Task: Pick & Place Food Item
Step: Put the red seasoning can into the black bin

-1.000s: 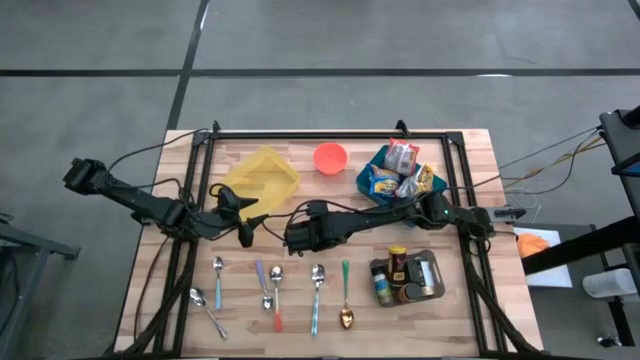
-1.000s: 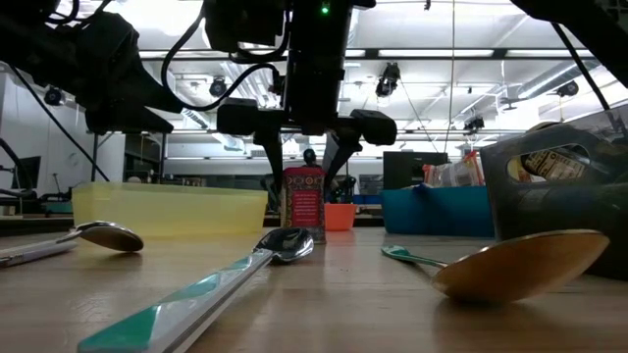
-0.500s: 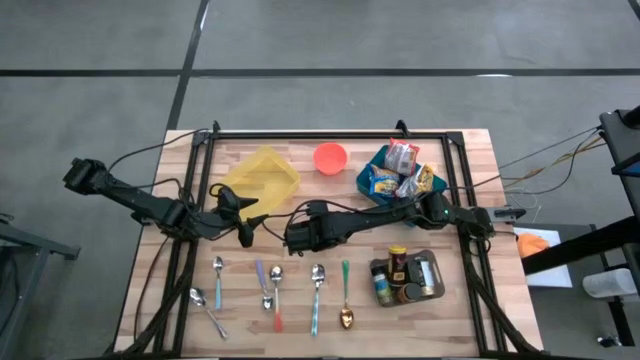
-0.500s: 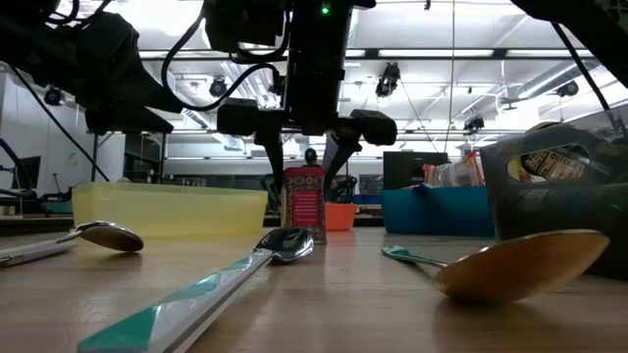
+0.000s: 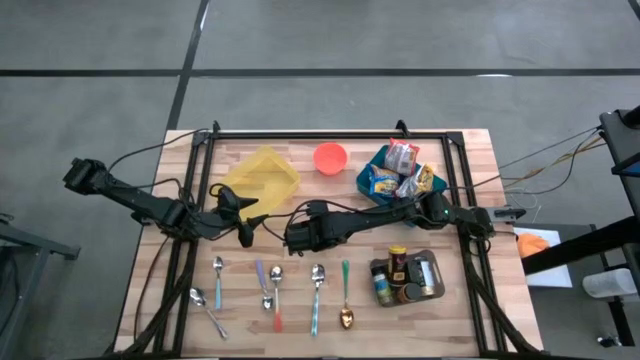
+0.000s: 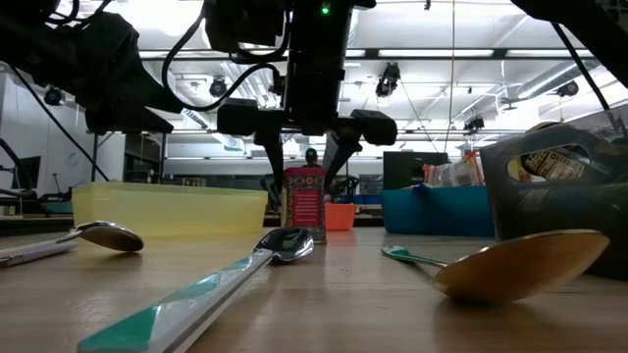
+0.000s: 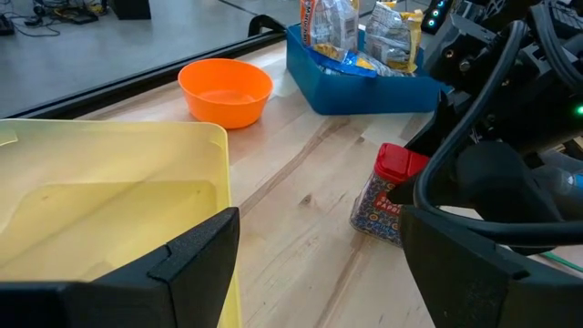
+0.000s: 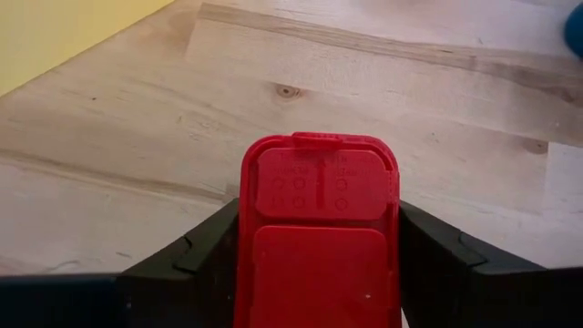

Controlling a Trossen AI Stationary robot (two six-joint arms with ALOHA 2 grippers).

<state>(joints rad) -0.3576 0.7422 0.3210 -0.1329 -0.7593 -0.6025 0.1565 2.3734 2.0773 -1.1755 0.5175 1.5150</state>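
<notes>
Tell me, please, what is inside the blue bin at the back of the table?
The blue bin holds several snack packets, piled loosely and rising above its rim. The left wrist view shows them too. Whatever lies beneath the top packets, and the bin's floor, is covered.

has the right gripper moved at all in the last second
No. In the low view the right gripper sits in the same spot above the red-capped jar, beside the yellow tray.
</notes>
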